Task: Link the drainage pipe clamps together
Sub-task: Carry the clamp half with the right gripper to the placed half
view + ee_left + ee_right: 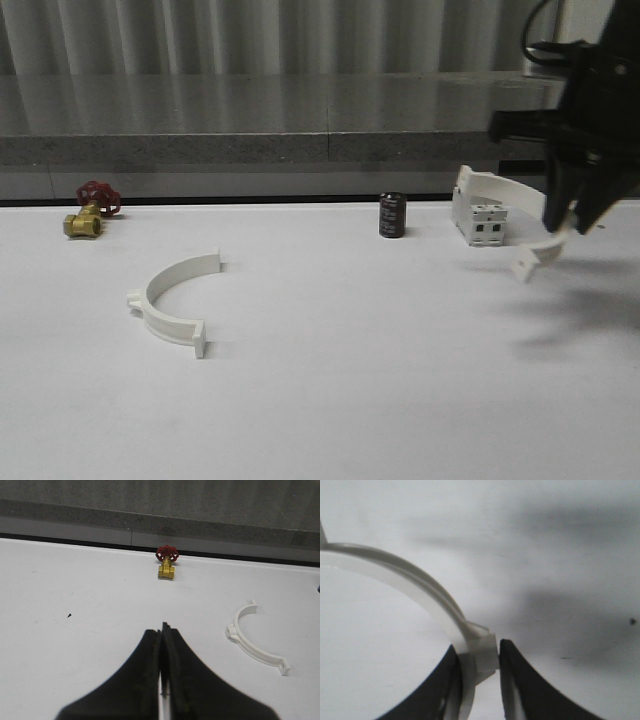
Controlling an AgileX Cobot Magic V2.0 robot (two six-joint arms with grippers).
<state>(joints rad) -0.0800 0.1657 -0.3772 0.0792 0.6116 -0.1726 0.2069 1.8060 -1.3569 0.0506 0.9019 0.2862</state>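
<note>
Matte white tabletop (320, 400). Right black gripper (570, 222), upper right of the front view, pinches one smooth white plastic semicircular clamp half (520, 215) aloft. Second white clamp half (172, 298) lies flat, centre-left. Left black gripper (162, 672): fingers pressed together.

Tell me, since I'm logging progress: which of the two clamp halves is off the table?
The right-hand clamp half, gripped by the right gripper and held up beside the white breaker. The other clamp half lies flat on the table, untouched.

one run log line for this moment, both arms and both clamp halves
right gripper: shut on raised clamp half | left gripper: shut, holding nothing | second clamp half: on table | halves apart
</note>
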